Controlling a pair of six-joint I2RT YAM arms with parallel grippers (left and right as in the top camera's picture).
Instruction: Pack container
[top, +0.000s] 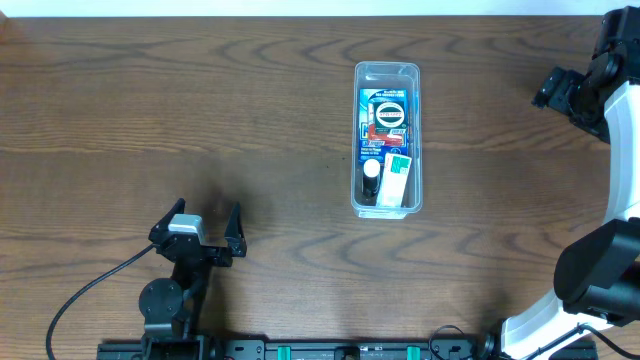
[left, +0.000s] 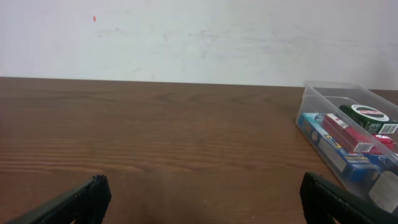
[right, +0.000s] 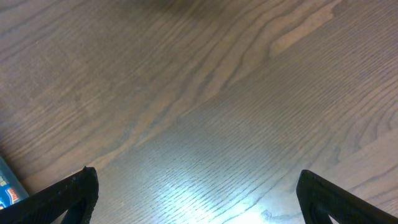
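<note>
The container (top: 357, 120) is a clear plastic bin standing upright on the wooden table, right of centre. It holds a blue box, a red box, a dark green box, a small bottle and a white-and-green box. It also shows at the right edge of the left wrist view (left: 313, 102). My left gripper (top: 208, 215) is open and empty at the front left, far from the container; its fingers show in the left wrist view (left: 202, 199). My right gripper (right: 196, 196) is open and empty over bare table at the far right (top: 556, 90).
The wooden table (top: 200, 100) fills the overhead view. A black cable (top: 80, 290) runs from the left gripper toward the front left corner. The right arm's white base (top: 560, 320) stands at the front right. A pale wall (left: 186, 37) stands behind the table.
</note>
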